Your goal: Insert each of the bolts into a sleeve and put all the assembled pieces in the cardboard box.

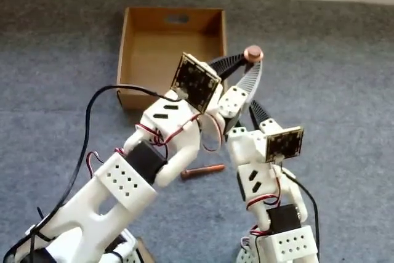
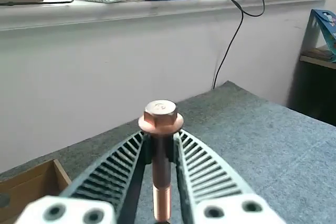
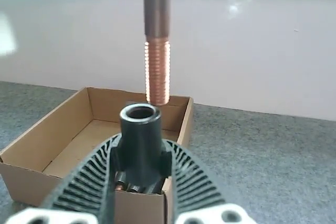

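Your left gripper (image 2: 161, 141) is clamped on a bolt (image 2: 160, 174). It grips the shank just under the head, with the head up and the threads hanging free below. Gripping that high leaves the whole threaded end bare to go into a sleeve.

Your right gripper (image 3: 140, 146) is closed around the sleeve (image 3: 139, 129). The sleeve stands upright with its bore open at the top, so the bolt can drop straight in.

In the right wrist view the bolt tip sits above and to the right of the bore, very close to the rim. It hasn't entered yet. It looks clearly off centre, toward the right rim.

The pair is held up in the air just outside the box (image 1: 130, 47), by its side wall on the right arm's side. That looks sensible, since the drop-off after mating is short.

My read of the step is alignment still under way and insertion to follow. You'd want a straight lowering with no tilt, because the threads could catch on the rim and knock the sleeve askew in its grip.

A second bolt (image 1: 203, 170) lies flat on the table (image 1: 332, 90), well in front of the box between the two arms. It has no sleeve on it, so the task is not near done. Some copper bits show low in the box behind the sleeve, but I can't tell what they are.
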{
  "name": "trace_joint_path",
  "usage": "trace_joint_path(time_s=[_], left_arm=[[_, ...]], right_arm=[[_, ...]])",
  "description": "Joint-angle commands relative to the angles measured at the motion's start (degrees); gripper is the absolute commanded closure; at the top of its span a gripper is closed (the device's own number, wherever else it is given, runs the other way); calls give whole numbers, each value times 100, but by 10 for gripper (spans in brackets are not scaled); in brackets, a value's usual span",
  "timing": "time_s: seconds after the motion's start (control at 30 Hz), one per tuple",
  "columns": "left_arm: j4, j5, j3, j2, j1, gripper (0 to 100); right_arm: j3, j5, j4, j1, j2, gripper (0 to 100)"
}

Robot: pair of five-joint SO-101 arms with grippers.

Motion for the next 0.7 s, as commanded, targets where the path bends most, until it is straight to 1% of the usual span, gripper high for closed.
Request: trace_joint_path(time_s=[0.0,0.23,0.4,0.67], left_arm=[[-167,-9,-66,-22,-57,991],[-167,-26,-75,-22,-66,991],[-167,-9,-101,-22,-303,991],[-167,-9,-75,-13,-259,991]], right_arm=[[-75,53,-101,4,-57,992],[-84,53,-101,4,-66,992],[-84,53,-101,4,-66,992],[-84,53,-101,4,-66,992]])
